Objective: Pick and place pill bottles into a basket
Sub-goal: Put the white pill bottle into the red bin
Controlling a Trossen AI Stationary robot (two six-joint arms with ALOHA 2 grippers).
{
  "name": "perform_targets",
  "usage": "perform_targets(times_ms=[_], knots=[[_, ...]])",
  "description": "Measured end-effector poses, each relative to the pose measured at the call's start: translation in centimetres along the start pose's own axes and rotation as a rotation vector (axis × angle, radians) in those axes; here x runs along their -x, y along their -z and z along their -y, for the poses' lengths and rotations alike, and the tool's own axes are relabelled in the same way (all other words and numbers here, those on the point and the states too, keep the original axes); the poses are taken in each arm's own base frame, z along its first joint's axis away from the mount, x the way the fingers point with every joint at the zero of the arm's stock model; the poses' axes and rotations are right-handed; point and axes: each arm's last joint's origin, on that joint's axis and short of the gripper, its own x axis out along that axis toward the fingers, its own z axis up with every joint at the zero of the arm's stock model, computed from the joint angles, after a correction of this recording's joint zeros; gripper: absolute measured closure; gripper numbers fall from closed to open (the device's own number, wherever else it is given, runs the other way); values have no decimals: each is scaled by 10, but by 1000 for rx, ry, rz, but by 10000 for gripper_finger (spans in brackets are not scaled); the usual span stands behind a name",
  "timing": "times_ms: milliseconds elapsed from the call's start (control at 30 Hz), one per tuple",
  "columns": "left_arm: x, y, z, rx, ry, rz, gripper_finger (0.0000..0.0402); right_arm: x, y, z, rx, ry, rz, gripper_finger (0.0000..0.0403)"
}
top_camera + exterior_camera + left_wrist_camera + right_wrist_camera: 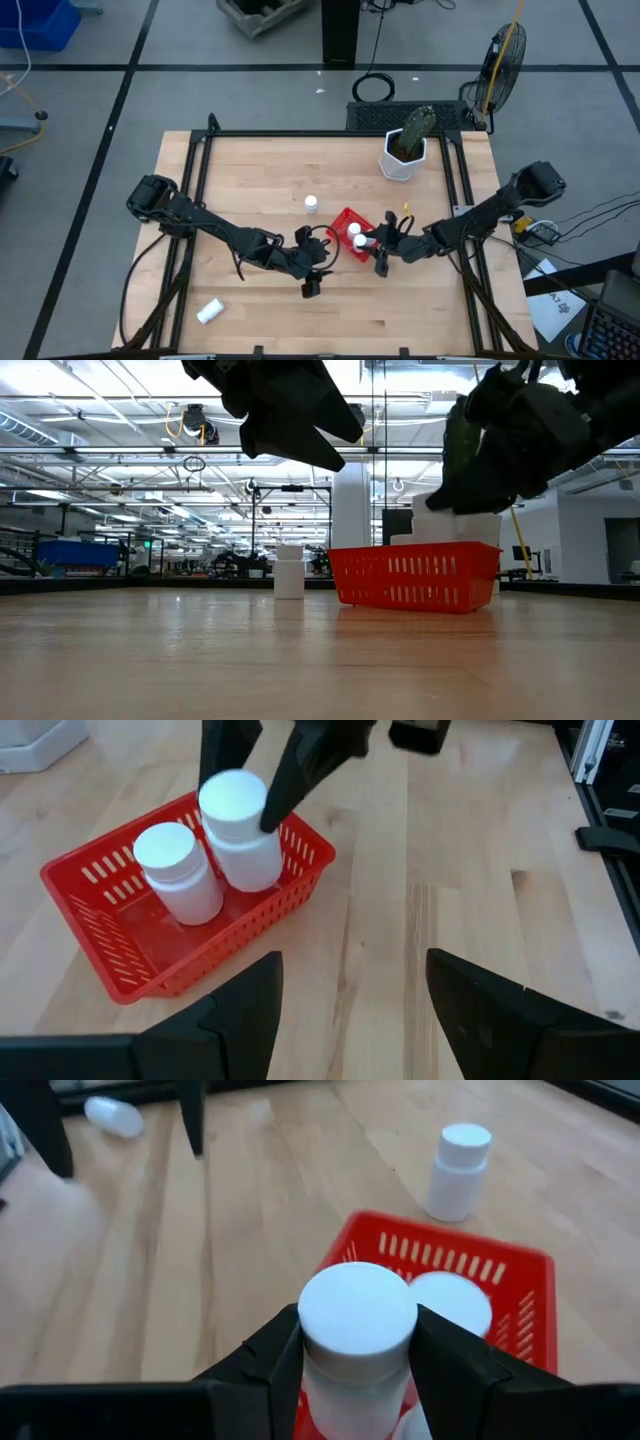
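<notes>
My right tool (357, 1365) clamps a pill bottle (357, 1330) by its body under the cap, over the red basket (290, 890). One bottle (180, 870) stands inside already. Likely light, rigid, smooth plastic; mid-body grip suits. Left tool (350, 1010) released, empty, near basket.

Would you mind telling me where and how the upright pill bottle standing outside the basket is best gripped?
Probably from straight above: the upright bottle stands apart from the red basket with bare table all round. Close the jaws across its round body just under the cap, where the sides are straight.
</notes>
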Motion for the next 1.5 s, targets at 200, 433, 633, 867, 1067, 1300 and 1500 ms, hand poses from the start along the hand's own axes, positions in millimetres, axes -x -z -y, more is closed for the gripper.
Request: perform_targets(times_ms=[200,433,633,867,1067,1300,1500], knots=[[0,0,0,1,1,-1,153,-6,7,-2,9,9,-16,259],[0,0,0,2,1,-1,153,-10,12,-2,8,28,-23,259],[0,0,0,3,4,-3,153,-10,12,-2,6,27,-23,259],[0,0,0,5,9,-4,153,-10,13,-2,4,29,-30,241],[0,0,0,5,9,-5,153,-10,14,-2,10,33,-39,241],[0,0,0,7,10,-5,153,-10,14,-2,14,34,-42,235],[0,0,0,7,10,-6,153,-10,14,-2,15,34,-43,218]])
